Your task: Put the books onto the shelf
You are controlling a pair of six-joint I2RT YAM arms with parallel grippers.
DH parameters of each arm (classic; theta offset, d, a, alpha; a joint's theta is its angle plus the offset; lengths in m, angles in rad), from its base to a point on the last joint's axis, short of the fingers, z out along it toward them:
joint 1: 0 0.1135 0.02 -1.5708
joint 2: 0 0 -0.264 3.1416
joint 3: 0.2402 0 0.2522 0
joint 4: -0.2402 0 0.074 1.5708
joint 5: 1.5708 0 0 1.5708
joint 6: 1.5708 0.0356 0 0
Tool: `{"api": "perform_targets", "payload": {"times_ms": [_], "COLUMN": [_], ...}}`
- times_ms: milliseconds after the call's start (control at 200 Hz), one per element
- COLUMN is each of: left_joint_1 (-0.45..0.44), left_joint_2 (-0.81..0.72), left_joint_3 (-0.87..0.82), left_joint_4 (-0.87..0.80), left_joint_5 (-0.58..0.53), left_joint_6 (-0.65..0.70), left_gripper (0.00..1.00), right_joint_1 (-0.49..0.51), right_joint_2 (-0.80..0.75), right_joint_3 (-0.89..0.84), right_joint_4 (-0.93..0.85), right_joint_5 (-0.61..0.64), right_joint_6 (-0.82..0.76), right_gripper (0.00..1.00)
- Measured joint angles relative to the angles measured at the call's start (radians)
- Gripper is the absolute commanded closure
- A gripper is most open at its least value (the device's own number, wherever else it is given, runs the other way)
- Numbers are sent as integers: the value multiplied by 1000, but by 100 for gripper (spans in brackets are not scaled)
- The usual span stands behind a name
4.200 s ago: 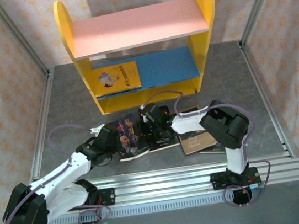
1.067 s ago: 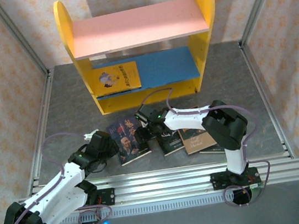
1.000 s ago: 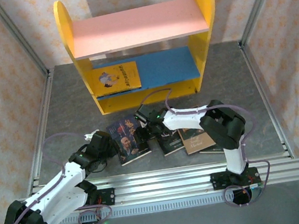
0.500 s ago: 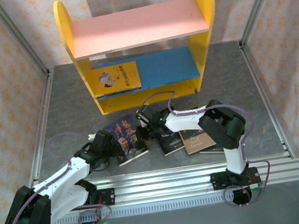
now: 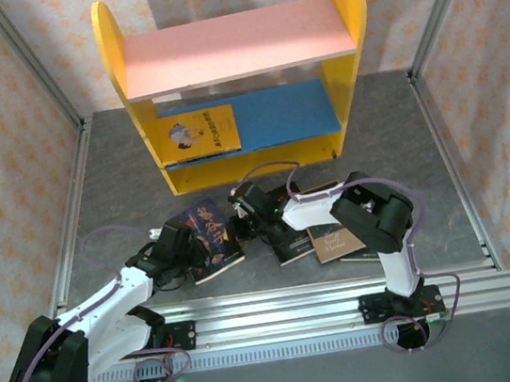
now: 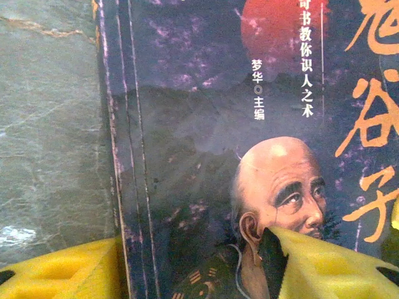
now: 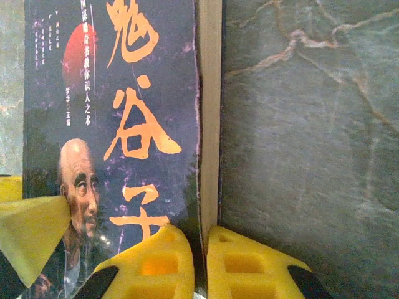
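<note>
A dark book (image 5: 212,235) with a bald man's portrait and orange characters lies tilted on the grey table in front of the shelf (image 5: 235,46). My right gripper (image 5: 237,214) (image 7: 201,235) is shut at that book's page edge (image 7: 209,124), holding nothing. My left gripper (image 5: 185,248) (image 6: 192,249) is open at the book's (image 6: 206,124) spine side: one finger (image 6: 62,274) sits beside the spine, the other (image 6: 324,268) rests over the portrait. A yellow cartoon book (image 5: 197,132) lies on the shelf's blue lower board.
Another dark book (image 5: 291,241) and a brown-covered book (image 5: 336,239) lie overlapped on the table under the right arm. The shelf's yellow front lip (image 5: 251,165) stands just beyond the grippers. An aluminium rail (image 5: 281,306) runs along the near edge.
My right gripper has closed at the dark book's page edge. The book has shifted left. The left gripper has moved in onto the book's spine side.
</note>
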Motion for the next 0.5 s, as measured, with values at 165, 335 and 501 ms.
{"api": "perform_targets", "payload": {"times_ms": [165, 335, 501], "left_joint_1": [5, 16, 16], "left_joint_2": [-51, -124, -179], "left_joint_3": [-10, -10, 2], "left_joint_4": [-8, -43, -75], "left_joint_5": [9, -4, -15], "left_joint_6": [0, 2, 3], "left_gripper": [51, 70, 80], "right_joint_1": [0, 2, 12], "right_joint_2": [0, 0, -13], "right_joint_3": [0, 2, 15], "right_joint_4": [3, 4, -8], "right_joint_5": [0, 0, 8], "right_joint_6": [4, 5, 0], "right_gripper": [89, 80, 66]}}
